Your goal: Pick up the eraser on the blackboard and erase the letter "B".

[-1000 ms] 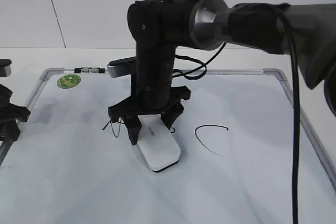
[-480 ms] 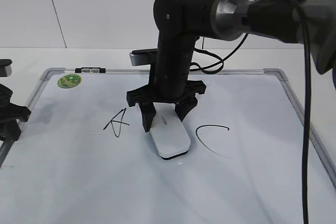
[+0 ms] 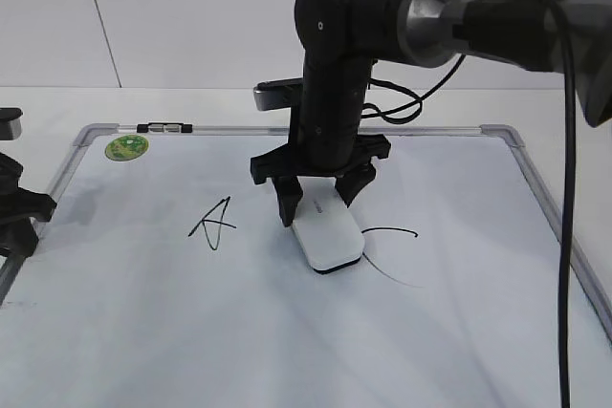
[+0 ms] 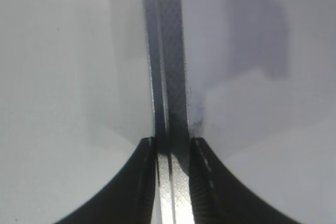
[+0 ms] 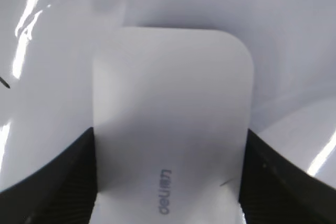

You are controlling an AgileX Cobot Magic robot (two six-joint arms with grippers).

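The blackboard (image 3: 143, 332) is a white board with a grey frame lying flat. My right gripper (image 3: 320, 205) is shut on the white eraser (image 3: 328, 239), pressing it flat on the board between the black "A" (image 3: 214, 222) and the curved "C" (image 3: 390, 250). In the right wrist view the eraser (image 5: 170, 124) fills the space between the jaws (image 5: 169, 182). No letter "B" shows; its spot is under or beside the eraser. My left gripper (image 4: 170, 153) is shut on the board's left frame edge (image 4: 167, 66); it also shows in the exterior view (image 3: 14, 212).
A round green sticker (image 3: 125, 147) and a small black-and-silver clip (image 3: 164, 127) sit at the board's top left. A white wall stands behind the table. The right arm's cables hang over the board's upper middle.
My right gripper has slid the eraser to the right across the board, from beside the "A" to the left end of the "C". The left gripper has not moved.
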